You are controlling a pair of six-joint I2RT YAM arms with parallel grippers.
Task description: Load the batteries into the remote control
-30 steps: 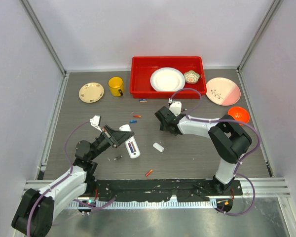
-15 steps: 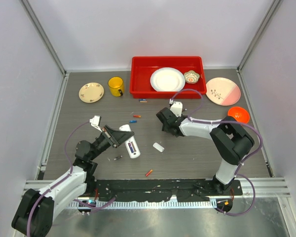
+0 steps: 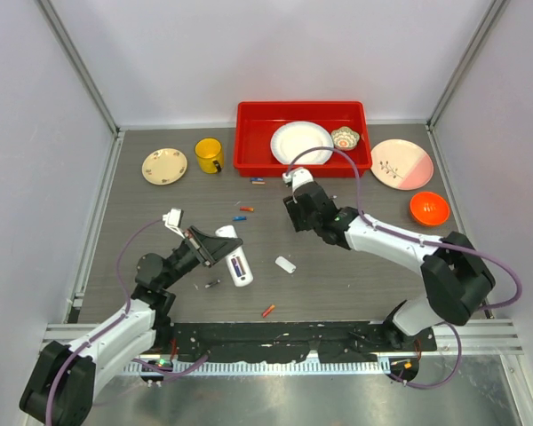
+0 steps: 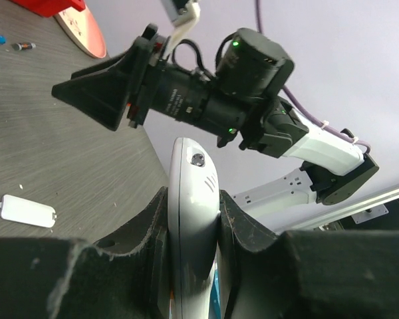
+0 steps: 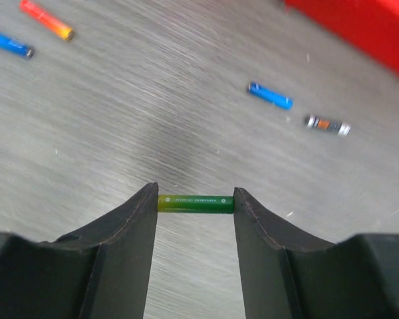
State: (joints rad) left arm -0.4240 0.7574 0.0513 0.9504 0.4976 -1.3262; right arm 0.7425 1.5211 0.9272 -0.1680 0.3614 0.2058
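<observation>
My left gripper (image 3: pixel 215 249) is shut on the white remote control (image 3: pixel 236 260), which lies with its open battery bay up and a battery inside. In the left wrist view the remote (image 4: pixel 194 219) sits edge-on between the jaws. Its white back cover (image 3: pixel 286 264) lies on the table to the right. My right gripper (image 3: pixel 295 211) is shut on a green battery (image 5: pixel 195 203), gripped end to end between the fingertips above the table. Loose batteries lie around: blue (image 3: pixel 241 217), orange (image 3: pixel 246 209), black (image 3: pixel 212 284), red-orange (image 3: pixel 268 311).
A red tray (image 3: pixel 249 142) with a white plate and a small bowl stands at the back. A yellow mug (image 3: pixel 209 155), a cream plate (image 3: pixel 164 166), a pink plate (image 3: pixel 401 164) and an orange bowl (image 3: pixel 429 208) stand around it.
My right arm has moved and its gripper has risen higher above the table, uncovering the orange bowl. The left arm and remote have not moved.
</observation>
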